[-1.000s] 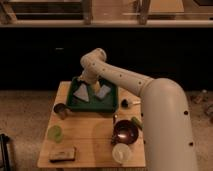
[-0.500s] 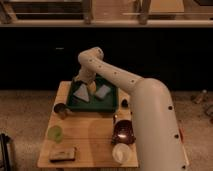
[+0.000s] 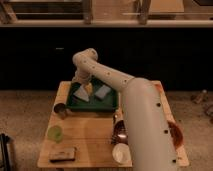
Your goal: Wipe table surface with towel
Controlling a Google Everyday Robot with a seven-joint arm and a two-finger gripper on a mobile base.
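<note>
The table surface [image 3: 90, 134] is a light tan wooden top of plank slats. A dark green tray [image 3: 93, 105] stands at its far left part. The towel [image 3: 81, 93], pale grey-blue and roughly triangular, lies in the tray's left half. A squarer grey-blue cloth [image 3: 103, 92] lies in the right half. My white arm reaches from the lower right up over the tray. My gripper [image 3: 79, 83] hangs at the tray's far left, just above the towel.
A metal cup [image 3: 60, 110] stands left of the tray. A green cup [image 3: 55, 133] and a dark flat block [image 3: 62, 154] are at the front left. A dark red bowl [image 3: 120, 132], a white cup [image 3: 121, 153] and a red plate [image 3: 176, 135] lie beside my arm.
My arm has swung left, and the gripper has moved from over the tray's middle to its left end, above the towel. The cloths have not moved.
</note>
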